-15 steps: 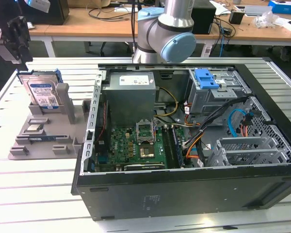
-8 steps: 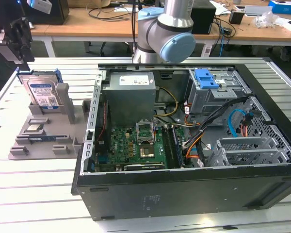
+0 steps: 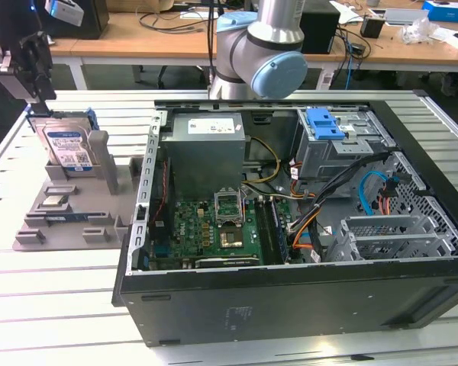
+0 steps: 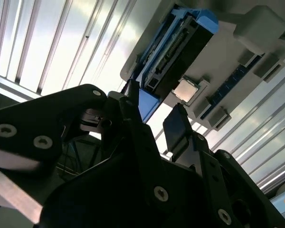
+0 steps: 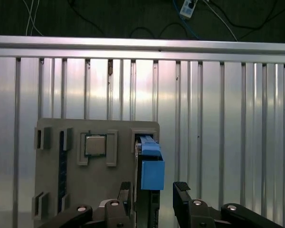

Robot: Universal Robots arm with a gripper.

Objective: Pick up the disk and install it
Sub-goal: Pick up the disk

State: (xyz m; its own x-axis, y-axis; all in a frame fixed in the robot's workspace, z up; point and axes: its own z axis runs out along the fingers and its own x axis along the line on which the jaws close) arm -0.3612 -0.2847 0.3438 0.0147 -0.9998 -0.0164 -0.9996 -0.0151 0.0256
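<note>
Upper left in the exterior view, the disk stands on edge in a grey holder, so the gripper hovers above, jaws apart to straddle it.

disk: blue plastic frame, glossy label | fixture: matt grey plastic | table: ribbed bright metal

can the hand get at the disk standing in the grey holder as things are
Probably yes: the hand hangs open just over the disk, fingers lined up either side of its top edge, with nothing between them.
</note>
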